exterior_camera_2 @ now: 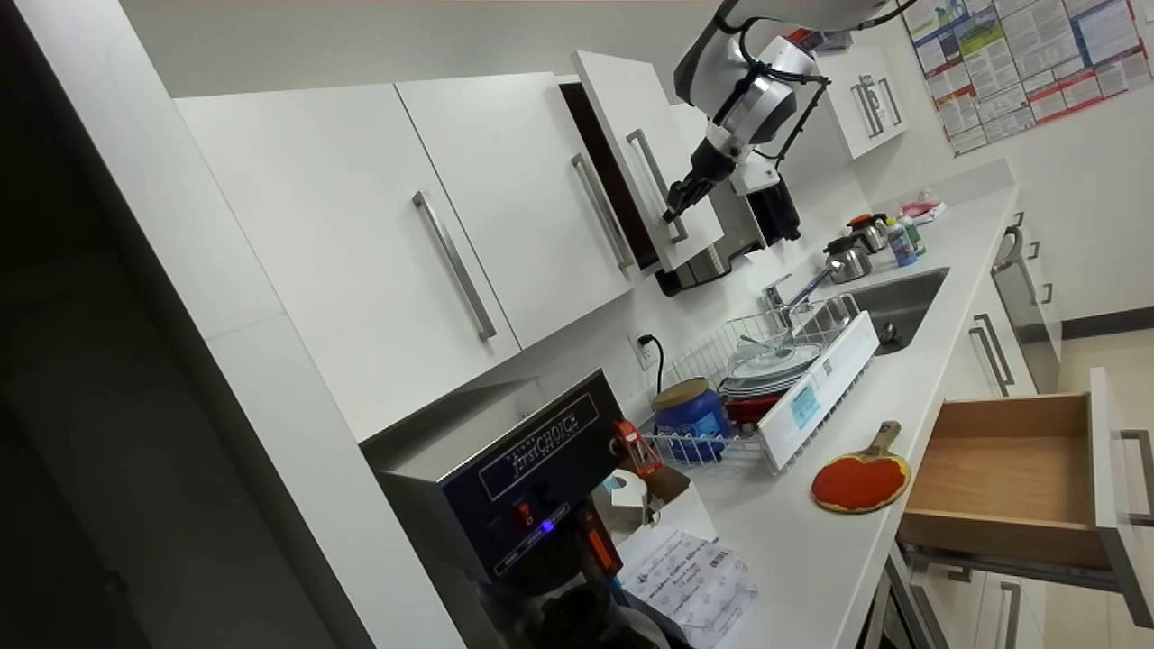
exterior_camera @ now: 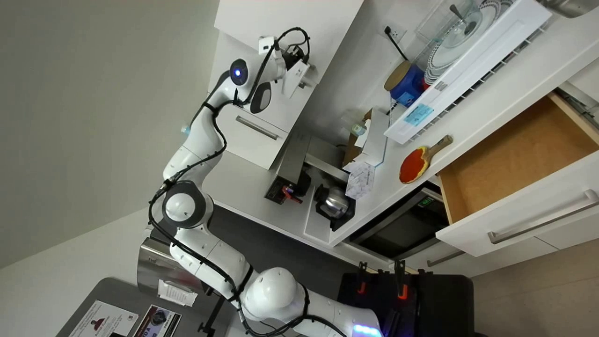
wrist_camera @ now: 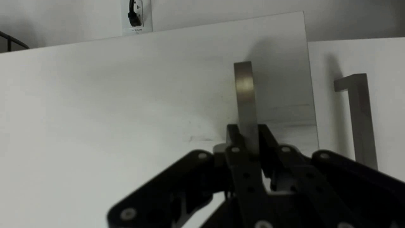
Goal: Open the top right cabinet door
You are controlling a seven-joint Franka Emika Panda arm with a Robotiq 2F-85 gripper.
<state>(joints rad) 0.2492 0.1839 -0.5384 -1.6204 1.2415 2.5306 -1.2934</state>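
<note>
The top right cabinet door is a tall plain white panel, shown in an exterior view [exterior_camera_2: 622,99], where it stands slightly ajar with a dark gap along its handle side. It fills much of the wrist view [wrist_camera: 126,95]. Its slim metal bar handle [wrist_camera: 245,91] is near its edge, and it also shows in an exterior view [exterior_camera_2: 651,162]. My gripper [wrist_camera: 246,136] has one finger on each side of this bar, shut around it. It also shows at the handle's lower half in an exterior view [exterior_camera_2: 672,214]. In an exterior view [exterior_camera: 290,16] the door is partly behind my wrist.
A neighbouring closed door's handle [wrist_camera: 360,110] is close beside my gripper. Below are the dish rack [exterior_camera_2: 816,388], a blue jar [exterior_camera_2: 690,419] and the coffee machine [exterior_camera_2: 532,469]. A lower drawer [exterior_camera: 519,159] stands open, jutting out from the counter.
</note>
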